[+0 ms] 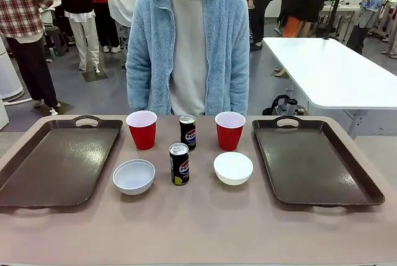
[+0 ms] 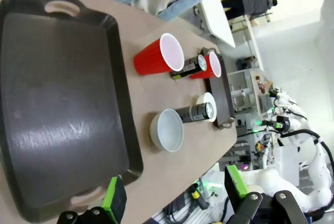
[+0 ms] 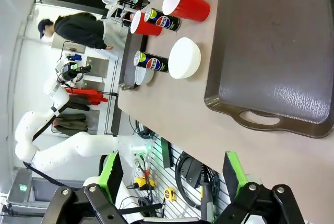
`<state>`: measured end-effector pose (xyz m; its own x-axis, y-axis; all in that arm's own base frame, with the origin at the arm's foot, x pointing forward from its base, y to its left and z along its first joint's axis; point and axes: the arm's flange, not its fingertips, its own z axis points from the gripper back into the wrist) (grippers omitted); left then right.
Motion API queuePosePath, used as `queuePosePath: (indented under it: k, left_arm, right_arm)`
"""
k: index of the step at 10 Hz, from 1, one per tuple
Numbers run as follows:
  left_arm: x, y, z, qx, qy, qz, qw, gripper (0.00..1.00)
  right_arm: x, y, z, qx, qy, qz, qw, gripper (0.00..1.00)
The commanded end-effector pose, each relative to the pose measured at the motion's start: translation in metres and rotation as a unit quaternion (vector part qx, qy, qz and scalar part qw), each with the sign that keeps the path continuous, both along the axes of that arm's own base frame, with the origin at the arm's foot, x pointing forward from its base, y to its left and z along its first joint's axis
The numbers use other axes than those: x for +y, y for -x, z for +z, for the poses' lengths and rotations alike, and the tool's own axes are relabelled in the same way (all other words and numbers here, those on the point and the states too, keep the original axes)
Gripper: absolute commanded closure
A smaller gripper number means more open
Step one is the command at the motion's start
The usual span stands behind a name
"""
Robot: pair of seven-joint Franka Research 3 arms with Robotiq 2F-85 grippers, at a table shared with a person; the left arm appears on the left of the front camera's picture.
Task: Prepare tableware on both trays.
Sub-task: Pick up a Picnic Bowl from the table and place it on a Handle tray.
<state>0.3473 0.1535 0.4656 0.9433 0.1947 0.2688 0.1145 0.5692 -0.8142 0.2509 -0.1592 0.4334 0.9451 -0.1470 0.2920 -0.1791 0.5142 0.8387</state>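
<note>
Between the two dark brown trays, left (image 1: pixel 56 160) and right (image 1: pixel 316 160), stand two red cups (image 1: pixel 142 129) (image 1: pixel 229 130), two black cans (image 1: pixel 187 132) (image 1: pixel 179 164) and two white bowls (image 1: pixel 134 176) (image 1: pixel 233 168). Both trays are bare. My left gripper (image 2: pixel 175 192) hangs open off the near edge of the table, by the left tray (image 2: pixel 57 104), nothing between its green pads. My right gripper (image 3: pixel 172 177) is open too, high off the near edge by the right tray (image 3: pixel 282 41), with a bowl (image 3: pixel 185 58) and a cup (image 3: pixel 186 4) beyond it.
A person in a light blue fleece (image 1: pixel 186 43) stands at the far side, hands below the table edge. A white table (image 1: pixel 329 70) stands behind at the right. Several people stand further back.
</note>
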Motion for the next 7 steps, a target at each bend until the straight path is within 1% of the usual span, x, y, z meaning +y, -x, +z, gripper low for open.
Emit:
queuePosePath:
  k: [1, 5, 6, 7]
  left_arm:
    - [0.0018, -0.0008, 0.0008, -0.004, 0.007, 0.001, 1.0, 0.0]
    - [0.0018, -0.0008, 0.0008, -0.004, 0.007, 0.001, 1.0, 0.0]
    - [0.0018, -0.0008, 0.0008, -0.004, 0.007, 0.001, 1.0, 0.0]
    - [0.0018, -0.0008, 0.0008, -0.004, 0.007, 0.001, 1.0, 0.0]
  right_arm:
    - [-0.0014, -0.0027, 0.0, -0.007, -0.007, -0.001, 1.0, 0.0]
    - [-0.0014, -0.0027, 0.0, -0.007, -0.007, -0.001, 1.0, 0.0]
    - [0.0, -0.0003, -0.0007, 0.003, 0.002, -0.001, 1.0, 0.0]
    - [0.007, -0.0041, 0.0088, 0.019, 0.012, 0.013, 1.0, 0.0]
